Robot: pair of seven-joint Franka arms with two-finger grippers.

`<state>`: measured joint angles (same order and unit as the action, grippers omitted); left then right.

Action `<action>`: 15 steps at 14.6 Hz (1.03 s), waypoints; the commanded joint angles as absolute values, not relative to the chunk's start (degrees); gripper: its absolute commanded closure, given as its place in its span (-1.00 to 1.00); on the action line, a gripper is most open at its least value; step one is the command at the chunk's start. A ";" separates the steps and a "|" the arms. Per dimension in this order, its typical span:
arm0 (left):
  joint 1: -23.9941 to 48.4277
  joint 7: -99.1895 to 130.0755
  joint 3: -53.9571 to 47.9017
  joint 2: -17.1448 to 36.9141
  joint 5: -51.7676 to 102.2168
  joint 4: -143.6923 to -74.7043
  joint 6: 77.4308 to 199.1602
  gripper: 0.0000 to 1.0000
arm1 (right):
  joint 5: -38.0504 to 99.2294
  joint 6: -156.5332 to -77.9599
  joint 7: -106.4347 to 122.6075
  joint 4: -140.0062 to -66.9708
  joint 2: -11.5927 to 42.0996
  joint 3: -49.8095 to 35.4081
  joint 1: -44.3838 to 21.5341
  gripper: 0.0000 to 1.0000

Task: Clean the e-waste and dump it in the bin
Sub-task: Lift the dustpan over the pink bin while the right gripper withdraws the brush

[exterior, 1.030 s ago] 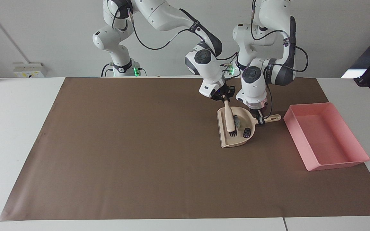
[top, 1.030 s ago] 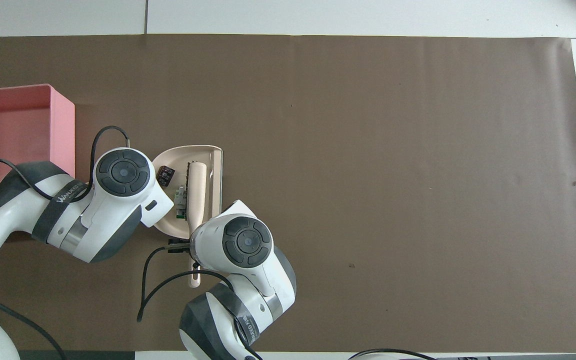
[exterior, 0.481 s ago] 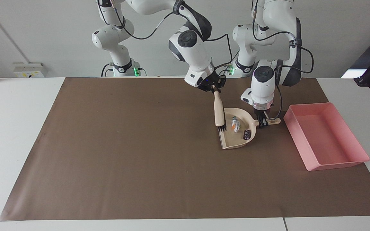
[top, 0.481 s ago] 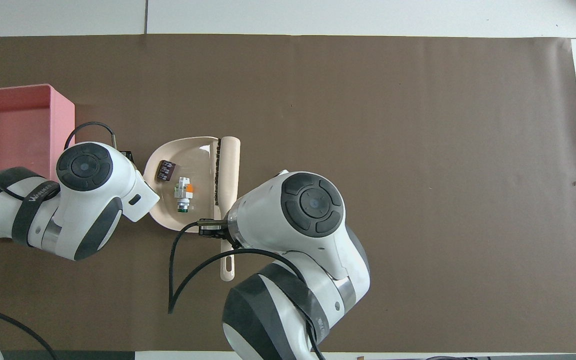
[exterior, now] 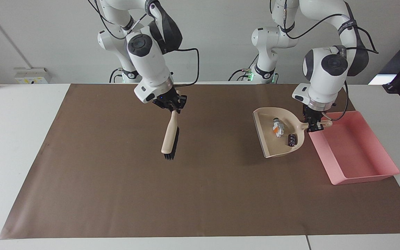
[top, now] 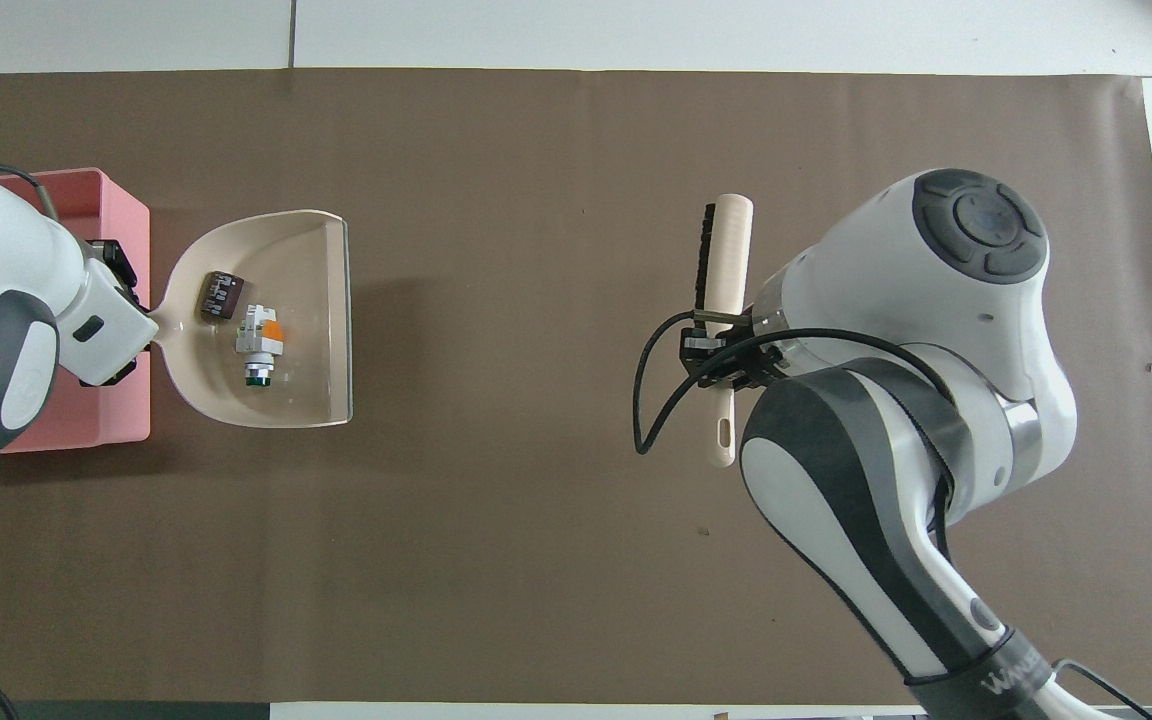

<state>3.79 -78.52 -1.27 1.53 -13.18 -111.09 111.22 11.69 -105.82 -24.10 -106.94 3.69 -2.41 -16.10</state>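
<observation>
Both views are evenly and brightly lit by diffuse light from above. Soft, faint shadows are cast on the brown mat (exterior: 200,180) beneath the raised dustpan (exterior: 279,139) and the brush (exterior: 170,139). A mild sheen is seen on the white arm shells. Focus is held across the bench (exterior: 16,146). Slight motion blur is not ruled out on the arms. Straight mat edges are kept at the frame borders.
</observation>
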 commanded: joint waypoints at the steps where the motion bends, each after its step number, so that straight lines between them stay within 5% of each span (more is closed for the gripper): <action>1: -1.31 -83.73 -1.41 1.58 -11.69 -107.41 109.33 1.00 | 7.75 -103.98 -13.67 -109.93 1.94 -3.43 -7.06 1.00; 6: -12.28 -92.98 -1.41 2.55 -11.69 -104.68 111.09 1.00 | -0.16 -104.76 3.94 -120.31 -1.84 -3.43 5.44 1.00; 9: -17.30 -99.47 -0.88 3.42 -12.39 -104.33 116.00 1.00 | -1.58 -111.86 10.26 -127.15 -3.16 -3.43 12.37 1.00; 15: -19.60 -96.62 -0.62 6.41 -27.49 -103.89 123.75 1.00 | -1.50 -123.21 8.80 -135.61 -5.36 -3.43 13.71 1.00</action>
